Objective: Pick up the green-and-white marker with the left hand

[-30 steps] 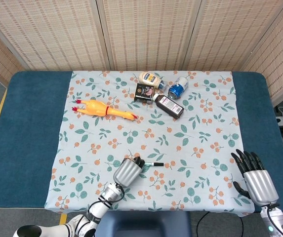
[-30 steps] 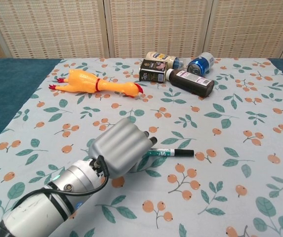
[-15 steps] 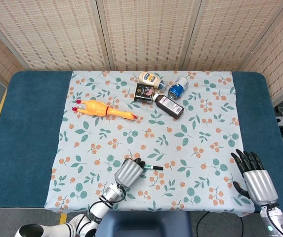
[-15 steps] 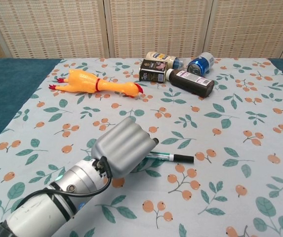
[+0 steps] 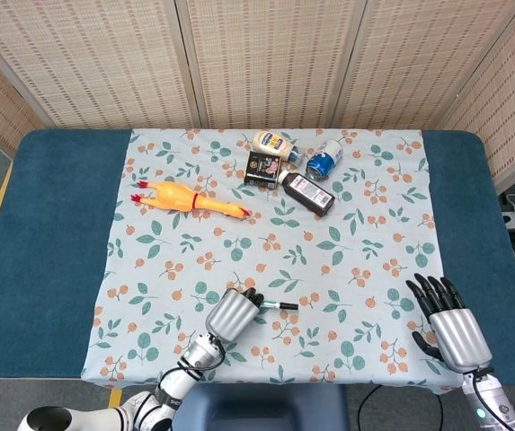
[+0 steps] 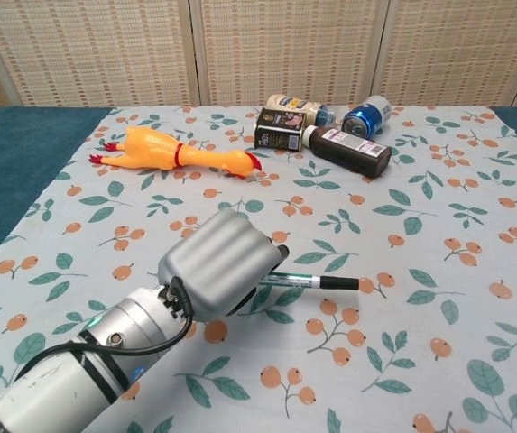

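The green-and-white marker (image 6: 317, 281) has a black cap that points right. It sticks out from under my left hand (image 6: 222, 271), whose fingers are curled over its left end and grip it just above the floral cloth (image 6: 438, 225). In the head view the same left hand (image 5: 232, 312) is near the cloth's front edge, with the marker (image 5: 280, 305) poking out to the right. My right hand (image 5: 444, 321) hovers at the front right over the cloth's edge. Its fingers are spread and it holds nothing.
A yellow rubber chicken (image 5: 188, 199) lies at the back left. Clustered at the back centre are a mayonnaise bottle (image 5: 273, 142), a blue can (image 5: 324, 162), a dark box (image 5: 262, 168) and a dark bottle (image 5: 307, 193). Blue table (image 5: 50, 224) borders the cloth.
My left hand has drawn slightly back toward the front edge, carrying the marker with it. My right hand has shifted a little left and forward.
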Controlling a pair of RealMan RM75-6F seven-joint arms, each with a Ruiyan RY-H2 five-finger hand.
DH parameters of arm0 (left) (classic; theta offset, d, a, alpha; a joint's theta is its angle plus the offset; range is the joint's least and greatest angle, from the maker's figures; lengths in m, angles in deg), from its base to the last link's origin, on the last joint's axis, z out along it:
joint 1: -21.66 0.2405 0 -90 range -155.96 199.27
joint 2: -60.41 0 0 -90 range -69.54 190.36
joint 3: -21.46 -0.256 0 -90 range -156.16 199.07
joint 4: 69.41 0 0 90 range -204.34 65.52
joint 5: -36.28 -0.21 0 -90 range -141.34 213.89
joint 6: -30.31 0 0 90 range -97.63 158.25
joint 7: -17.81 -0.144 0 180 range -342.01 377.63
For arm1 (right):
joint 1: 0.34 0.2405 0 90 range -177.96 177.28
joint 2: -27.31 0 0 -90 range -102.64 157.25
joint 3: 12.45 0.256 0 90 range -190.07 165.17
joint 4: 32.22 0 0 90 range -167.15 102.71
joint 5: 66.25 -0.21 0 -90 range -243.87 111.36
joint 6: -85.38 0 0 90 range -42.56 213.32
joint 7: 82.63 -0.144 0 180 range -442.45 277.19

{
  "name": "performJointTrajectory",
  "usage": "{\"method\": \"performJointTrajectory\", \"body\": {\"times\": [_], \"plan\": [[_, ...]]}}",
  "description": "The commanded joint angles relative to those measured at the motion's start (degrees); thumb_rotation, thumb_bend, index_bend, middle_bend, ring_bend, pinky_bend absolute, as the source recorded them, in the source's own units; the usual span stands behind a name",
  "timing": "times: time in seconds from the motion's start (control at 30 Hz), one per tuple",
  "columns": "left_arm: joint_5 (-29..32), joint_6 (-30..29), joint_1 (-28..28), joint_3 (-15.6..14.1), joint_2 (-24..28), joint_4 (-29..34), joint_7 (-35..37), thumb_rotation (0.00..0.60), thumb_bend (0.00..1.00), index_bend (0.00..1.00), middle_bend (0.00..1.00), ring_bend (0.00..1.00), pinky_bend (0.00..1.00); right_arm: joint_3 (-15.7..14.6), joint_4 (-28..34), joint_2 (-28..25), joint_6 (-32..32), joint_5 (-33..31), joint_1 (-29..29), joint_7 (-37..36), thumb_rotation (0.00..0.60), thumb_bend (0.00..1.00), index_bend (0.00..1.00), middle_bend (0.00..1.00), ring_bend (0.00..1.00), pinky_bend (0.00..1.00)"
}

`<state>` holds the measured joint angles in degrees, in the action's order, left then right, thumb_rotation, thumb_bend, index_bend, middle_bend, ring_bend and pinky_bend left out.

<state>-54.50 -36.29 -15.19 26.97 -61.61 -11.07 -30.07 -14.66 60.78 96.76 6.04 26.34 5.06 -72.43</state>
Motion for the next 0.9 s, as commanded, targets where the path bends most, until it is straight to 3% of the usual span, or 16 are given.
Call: {"method": "performJointTrajectory", "body": {"times": [0.03,0.2,0.37,0.5,0.9], "plan": [[0.7,-0.1,0.6,-0.1,2.2,4.9,0.7,0.600,0.44,0.77,0.88,0.95,1.00,-0.2,-0.7,1.5,1.6,1.8,1.7,-2.4,0.600,0.19,0.02,0.00,0.00,0.00],[2.9,0.7,0.8,1.1,3.6,10.8,-2.8,0.600,0.44,0.77,0.88,0.95,1.00,-0.3,-3.3,6.6,3.7,5.9,4.9,-2.4,0.600,0.19,0.17,0.02,0.00,0.00],[4.9,1.2,1.0,1.5,4.1,14.8,-6.7,0.600,0.44,0.77,0.87,0.95,1.00,0.4,-6.8,13.5,6.2,6.1,7.3,-2.2,0.600,0.19,0.27,0.11,0.00,0.00],[6.7,1.5,1.3,1.6,4.3,17.4,-9.2,0.600,0.44,0.77,0.87,0.95,1.00,1.3,-11.4,19.0,4.2,7.7,8.2,-2.8,0.600,0.19,0.36,0.19,0.00,0.00],[9.1,1.6,1.3,1.1,4.3,21.2,-13.0,0.600,0.43,0.76,0.87,0.95,1.00,1.6,-20.1,27.5,-0.4,9.5,9.6,-5.4,0.600,0.22,0.39,0.19,0.00,0.00]]}}
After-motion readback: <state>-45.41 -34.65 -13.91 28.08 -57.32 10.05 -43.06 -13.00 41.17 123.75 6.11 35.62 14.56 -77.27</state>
